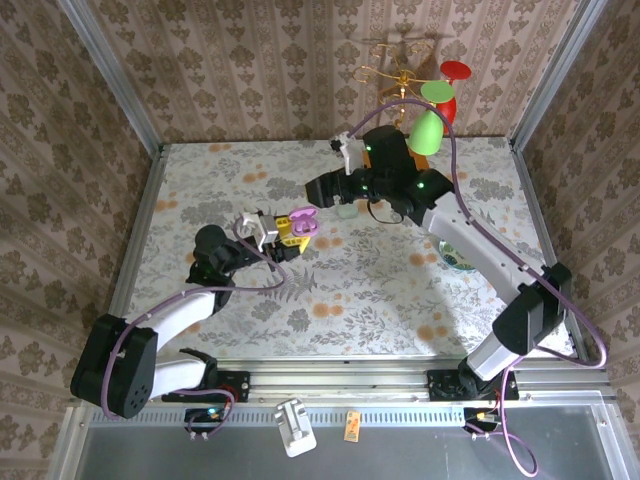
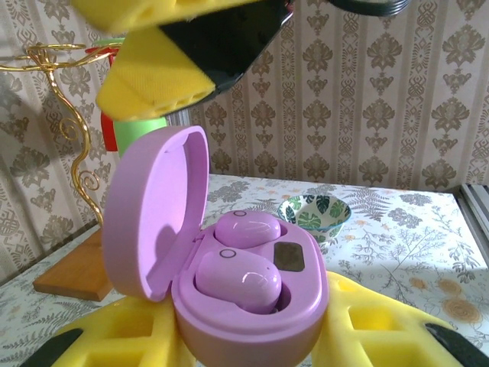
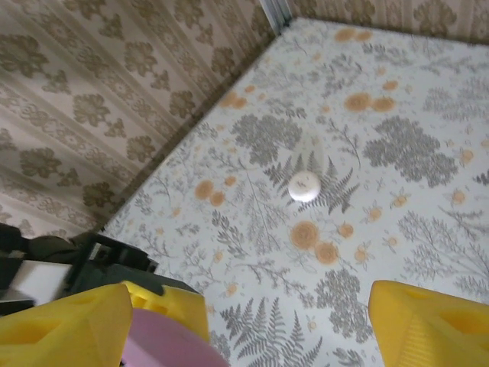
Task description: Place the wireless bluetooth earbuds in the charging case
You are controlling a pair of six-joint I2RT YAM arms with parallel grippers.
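Closest to the lens in the left wrist view, the left gripper [image 2: 252, 344] has its yellow fingers [image 2: 382, 329] pressed against either side of the lilac charging case [image 2: 252, 313], clamping its base and holding it upright above the floral table [image 2: 397, 245]. The right gripper [image 3: 248, 329] hangs just above it with its jaws spread wide and nothing between them. One of its yellow fingers sits right over the raised lid in the left wrist view. In its own wrist view the lid's lilac edge shows beside its left finger, and whether the two touch cannot be told.

The case lid stands open, hinged back to the left. A leaf-patterned bowl [image 2: 315, 214] sits on the table well behind the case. Both earbuds [image 2: 238, 279] lie seated in the wells of the case, one in front of the other, with a small dark panel just right of them. A small white reflection of a lamp shows on the table, well apart from both grippers.
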